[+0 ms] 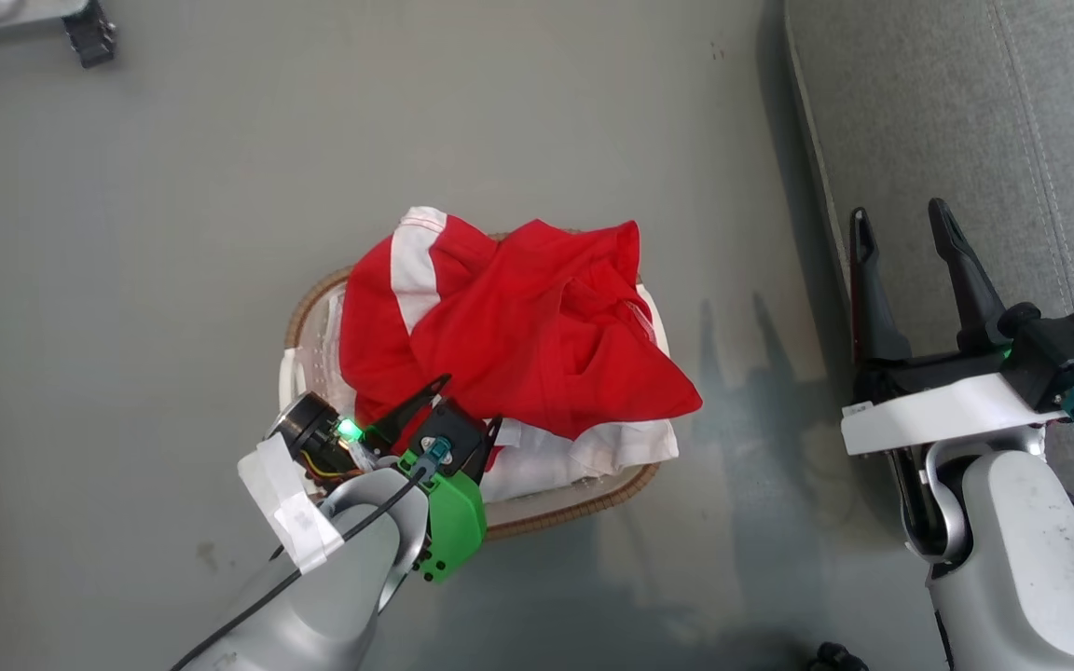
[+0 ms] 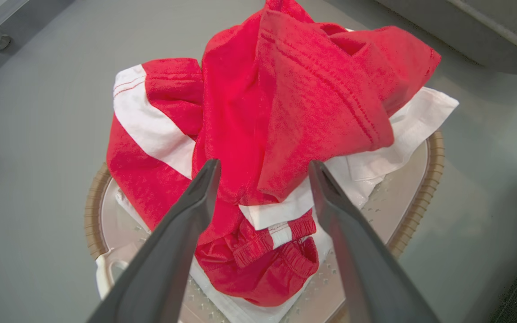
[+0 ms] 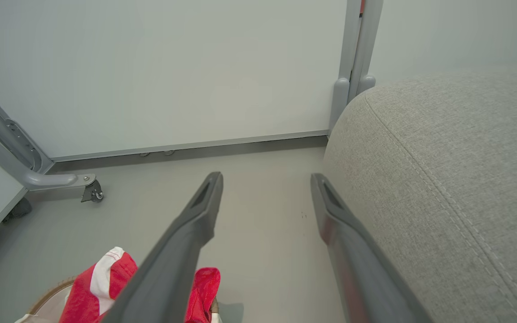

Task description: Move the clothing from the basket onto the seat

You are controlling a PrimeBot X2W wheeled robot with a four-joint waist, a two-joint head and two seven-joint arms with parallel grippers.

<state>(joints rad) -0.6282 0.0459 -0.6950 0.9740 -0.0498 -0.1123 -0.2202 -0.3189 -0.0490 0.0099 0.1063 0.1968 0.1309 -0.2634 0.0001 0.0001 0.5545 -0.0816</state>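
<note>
The red clothing (image 1: 518, 326) with white stripes lies heaped in the basket (image 1: 584, 508), which stands on the grey floor. My left gripper (image 1: 472, 401) hovers open over the heap's near edge; in the left wrist view its fingers (image 2: 186, 215) straddle the clothing (image 2: 285, 112) above the basket (image 2: 424, 197) without touching it. Further right, my right gripper (image 1: 901, 228) stands open and empty at the left edge of the grey seat (image 1: 994, 112). The right wrist view has that gripper (image 3: 265, 179) over bare floor, the seat (image 3: 456, 170) to its right and a bit of clothing (image 3: 97, 282) at the lower left.
A white wall panel (image 3: 164, 67) on a grey wheeled frame (image 3: 38, 179) stands beyond the floor. A dark caster (image 1: 89, 37) shows at the far left. Open grey floor (image 1: 173, 233) surrounds the basket.
</note>
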